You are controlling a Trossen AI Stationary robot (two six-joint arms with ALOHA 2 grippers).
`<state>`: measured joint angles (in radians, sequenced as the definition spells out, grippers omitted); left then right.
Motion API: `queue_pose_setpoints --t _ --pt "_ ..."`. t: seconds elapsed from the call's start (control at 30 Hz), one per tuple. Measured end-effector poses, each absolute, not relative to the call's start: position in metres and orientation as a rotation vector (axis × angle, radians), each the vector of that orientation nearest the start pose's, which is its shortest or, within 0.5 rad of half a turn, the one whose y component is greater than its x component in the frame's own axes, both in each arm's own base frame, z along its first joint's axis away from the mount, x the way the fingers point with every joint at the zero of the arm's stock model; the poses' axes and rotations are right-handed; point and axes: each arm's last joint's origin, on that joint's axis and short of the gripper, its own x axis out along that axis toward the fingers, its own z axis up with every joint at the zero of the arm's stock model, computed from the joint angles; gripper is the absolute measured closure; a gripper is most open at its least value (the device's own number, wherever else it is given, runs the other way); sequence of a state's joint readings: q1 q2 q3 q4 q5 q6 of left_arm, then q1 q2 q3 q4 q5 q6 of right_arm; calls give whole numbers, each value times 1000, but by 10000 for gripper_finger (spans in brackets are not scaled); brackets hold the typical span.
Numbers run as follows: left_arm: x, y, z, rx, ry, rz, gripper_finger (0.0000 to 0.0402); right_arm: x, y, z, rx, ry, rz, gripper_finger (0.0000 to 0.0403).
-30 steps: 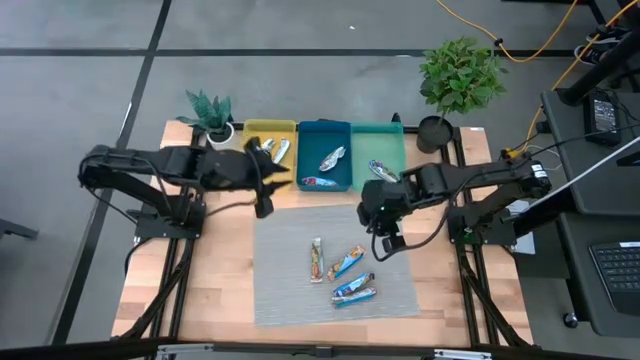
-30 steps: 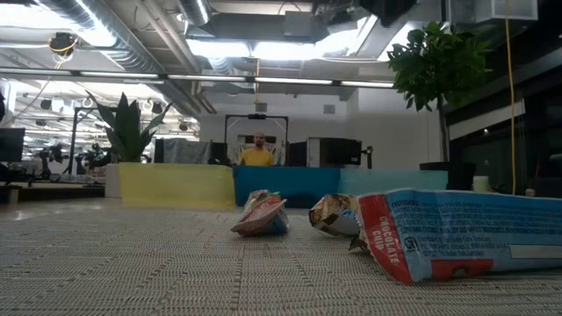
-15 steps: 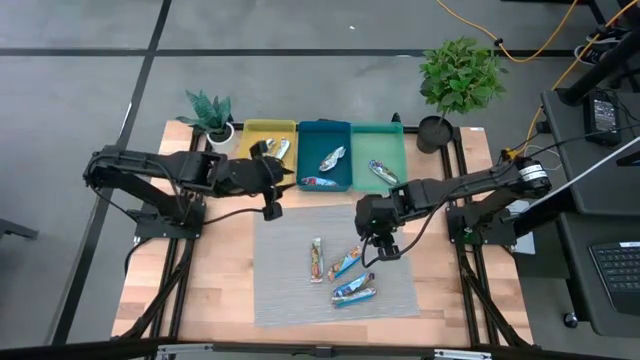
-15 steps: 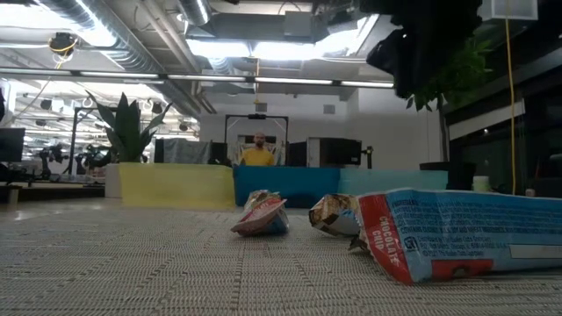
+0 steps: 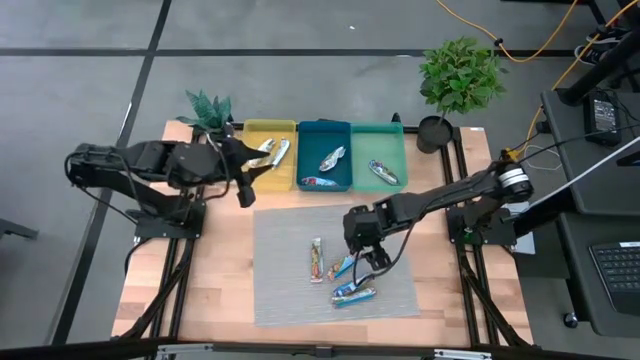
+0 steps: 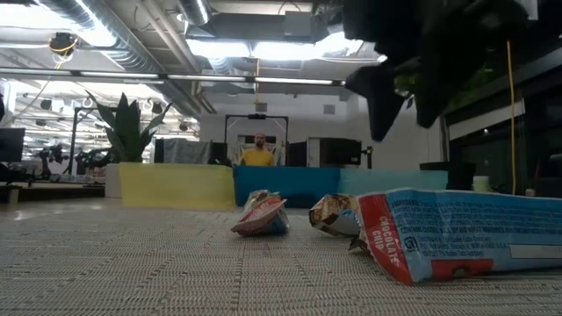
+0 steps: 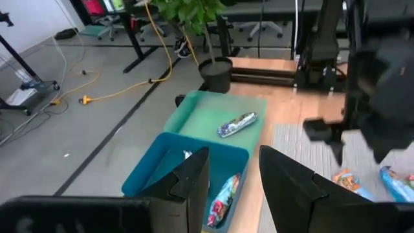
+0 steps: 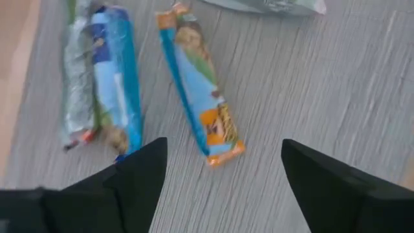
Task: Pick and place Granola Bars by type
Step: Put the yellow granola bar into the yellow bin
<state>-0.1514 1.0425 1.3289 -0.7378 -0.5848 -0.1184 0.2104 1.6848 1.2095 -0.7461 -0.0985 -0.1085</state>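
From above, your right gripper (image 5: 366, 256) hovers over the loose Granola Bars (image 5: 345, 277) on the grey mat (image 5: 290, 300). The right wrist view shows its jaws spread wide, empty, straddling the orange-tipped bar (image 8: 199, 84); it looks light and slippery, so pinch mid-length. Your left gripper (image 7: 234, 175), partly open and empty, waits by the trays (image 7: 194, 162).
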Motion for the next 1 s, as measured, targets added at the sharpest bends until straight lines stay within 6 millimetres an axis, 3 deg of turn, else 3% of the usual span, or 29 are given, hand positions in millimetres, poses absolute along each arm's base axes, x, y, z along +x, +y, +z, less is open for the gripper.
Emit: queue_pose_setpoints --t 0.43,0.87,1.0 --pt "167 -9 424 44 388 449 274 353 80 179 -105 1125 376 99" --pt "166 -9 420 75 432 445 274 356 95 138 -104 1250 390 99" --pt "166 -9 420 87 434 443 274 357 95 136 -87 1258 362 112"
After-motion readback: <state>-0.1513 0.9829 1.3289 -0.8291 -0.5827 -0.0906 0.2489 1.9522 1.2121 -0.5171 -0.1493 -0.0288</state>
